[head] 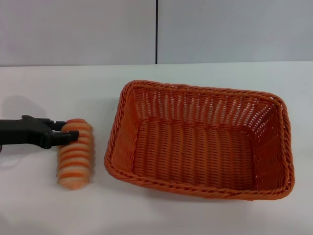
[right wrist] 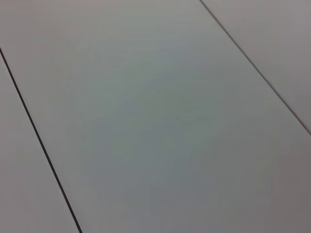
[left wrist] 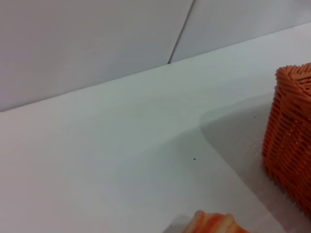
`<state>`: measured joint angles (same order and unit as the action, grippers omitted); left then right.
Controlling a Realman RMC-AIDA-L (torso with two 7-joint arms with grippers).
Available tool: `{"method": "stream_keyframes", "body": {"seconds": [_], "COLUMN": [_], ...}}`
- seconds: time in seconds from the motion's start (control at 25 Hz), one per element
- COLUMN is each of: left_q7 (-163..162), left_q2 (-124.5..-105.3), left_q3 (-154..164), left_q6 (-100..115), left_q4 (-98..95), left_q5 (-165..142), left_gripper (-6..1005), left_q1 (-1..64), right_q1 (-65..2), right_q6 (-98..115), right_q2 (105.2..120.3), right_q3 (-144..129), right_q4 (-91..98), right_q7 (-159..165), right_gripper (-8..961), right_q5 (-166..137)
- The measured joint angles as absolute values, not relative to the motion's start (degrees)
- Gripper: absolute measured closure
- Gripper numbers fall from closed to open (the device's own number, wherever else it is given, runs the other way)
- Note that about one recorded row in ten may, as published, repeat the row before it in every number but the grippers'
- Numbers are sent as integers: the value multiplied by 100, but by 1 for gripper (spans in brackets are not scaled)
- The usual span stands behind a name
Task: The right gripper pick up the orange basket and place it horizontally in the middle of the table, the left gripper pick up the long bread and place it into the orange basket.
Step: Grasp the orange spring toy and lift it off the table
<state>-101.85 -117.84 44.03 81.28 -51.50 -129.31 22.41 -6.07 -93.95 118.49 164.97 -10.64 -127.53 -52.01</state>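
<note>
The long bread (head: 75, 154), a small loaf with orange and cream stripes, lies on the white table (head: 39, 205) left of the orange basket (head: 200, 139). My left gripper (head: 66, 130) reaches in from the left and sits at the loaf's far end, touching it. The left wrist view catches the tip of the long bread (left wrist: 211, 224) and one corner of the orange basket (left wrist: 291, 136). The large woven basket stands upright and empty, with its long side running across the table. My right gripper is out of view; its wrist view holds only grey wall panels.
A pale grey wall (head: 78, 29) with a dark vertical seam (head: 156, 29) rises behind the table. Bare white tabletop lies in front of the loaf and the basket and behind them up to the wall.
</note>
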Motion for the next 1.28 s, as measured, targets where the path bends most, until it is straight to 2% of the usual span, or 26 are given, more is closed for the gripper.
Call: {"method": "stream_keyframes", "body": {"seconds": [0.2,1.28], "left_q7": [-10041,-9895], "left_q2": [-11786,-11793], "left_q3": [4403,4320], "left_q6": [8162,8114], "left_q4": [-5150,-5153], "left_q5": [-12926,-12407], "left_gripper": [466,715], "left_q1": [2241,2104], "right_q1": [-606,-606], "right_q6": [-9378,-9368], "right_q2": [11856,11865], "right_q3": [16497,16497], "right_q4": [-1063,-1027], "right_q7": [-12753,-12752], "right_gripper": [452,453], "right_q5": [-5201,-5200]}}
